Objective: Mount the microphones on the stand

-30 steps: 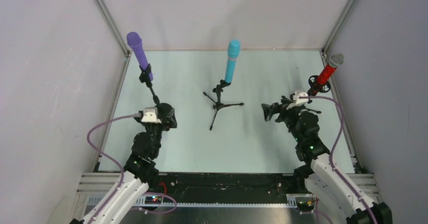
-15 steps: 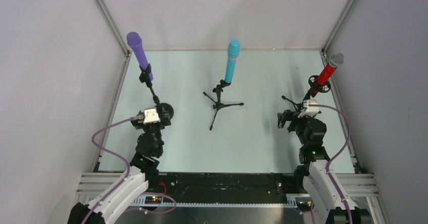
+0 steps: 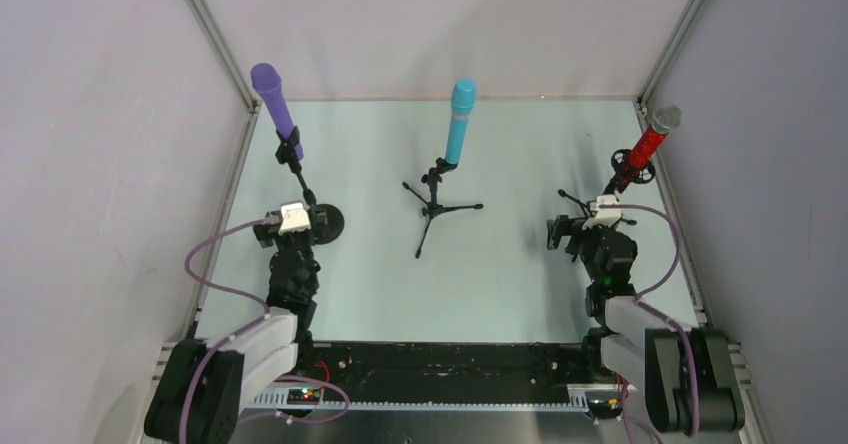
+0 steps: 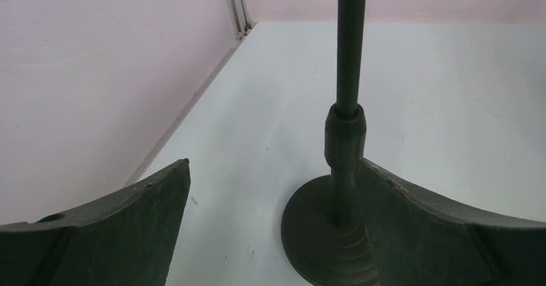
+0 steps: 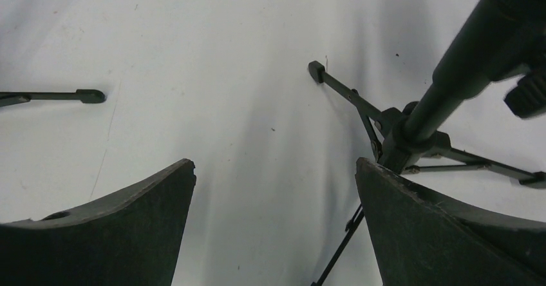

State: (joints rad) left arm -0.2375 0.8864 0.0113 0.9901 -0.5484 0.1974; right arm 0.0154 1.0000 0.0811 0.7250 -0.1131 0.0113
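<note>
mics (image 3: 460, 124) sitting clipped in stands (image 3: 432, 204), upper frame | L gripper (image 3: 318, 226) & R gripper (image 3: 556, 232) idling below, fingers spread, empty | job looking done

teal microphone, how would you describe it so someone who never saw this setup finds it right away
On the pale table, three microphones stand on stands in a row across the far half. The teal microphone is the middle one, on a black tripod. Only it is blue-green with a pink ring; the purple microphone is to its left, the red microphone to its right.
</note>
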